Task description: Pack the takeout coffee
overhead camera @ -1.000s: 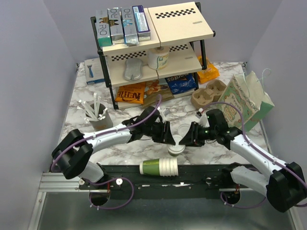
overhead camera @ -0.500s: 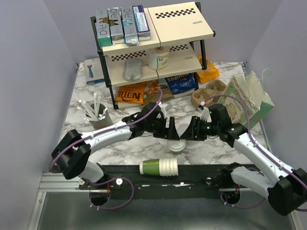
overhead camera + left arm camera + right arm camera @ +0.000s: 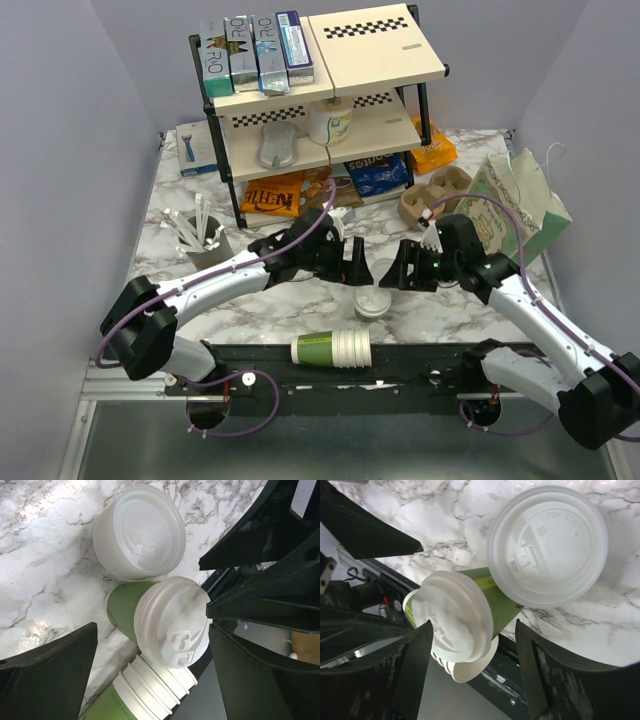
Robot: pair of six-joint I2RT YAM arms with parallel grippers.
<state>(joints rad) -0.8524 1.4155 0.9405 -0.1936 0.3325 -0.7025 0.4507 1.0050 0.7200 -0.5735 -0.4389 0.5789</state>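
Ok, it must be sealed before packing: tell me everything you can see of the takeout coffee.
The takeout coffee is a small paper cup with green sides, capped by a white plastic dome lid with a moulded sip spout. It stands upright on the marble table near the front edge, close beside a stack of loose lids; whether they touch is unclear. The left gripper and right gripper stand open on either side, clear of it.

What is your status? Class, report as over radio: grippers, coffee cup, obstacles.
Left gripper open, right gripper open, both empty. Lidded coffee cup stands between them, unheld. Stack of lids beside it; nested cups lying nearby.
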